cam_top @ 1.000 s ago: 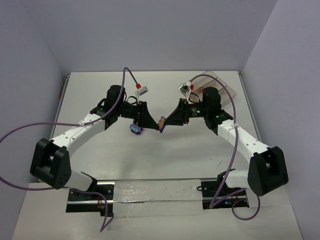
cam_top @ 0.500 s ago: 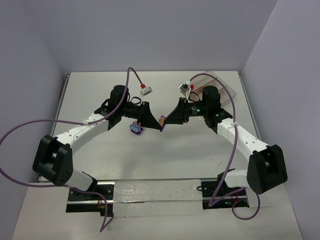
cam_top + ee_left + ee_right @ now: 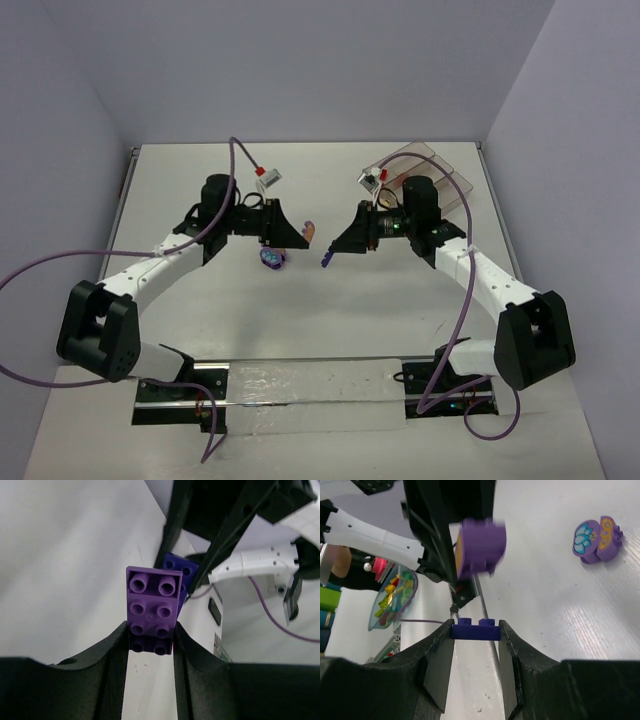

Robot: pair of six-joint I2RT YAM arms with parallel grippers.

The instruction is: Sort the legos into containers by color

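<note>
My left gripper (image 3: 150, 632) is shut on a purple lego (image 3: 151, 607), studs toward the camera; from above this gripper (image 3: 303, 236) hangs over the table's middle with the purple, orange-faced lego (image 3: 308, 229) at its tip. My right gripper (image 3: 475, 626) is shut on a small dark blue lego (image 3: 475, 631), a short way right of the left one (image 3: 326, 257). A purple clump of legos (image 3: 271, 259) with a printed face (image 3: 596, 541) lies on the table under the left gripper. The clear containers (image 3: 441, 160) sit at the back right, partly hidden behind the right arm.
Purple cables loop from both arms over the table's sides. The right wrist view shows a clear dish (image 3: 392, 596) of mixed coloured bits beyond the table's edge. A metal rail (image 3: 310, 385) runs along the near edge between the arm bases.
The two grippers met at the table's middle with the legos joined. The left one shut on the purple lego and drew back left, splitting it from the dark blue lego in the right.
</note>
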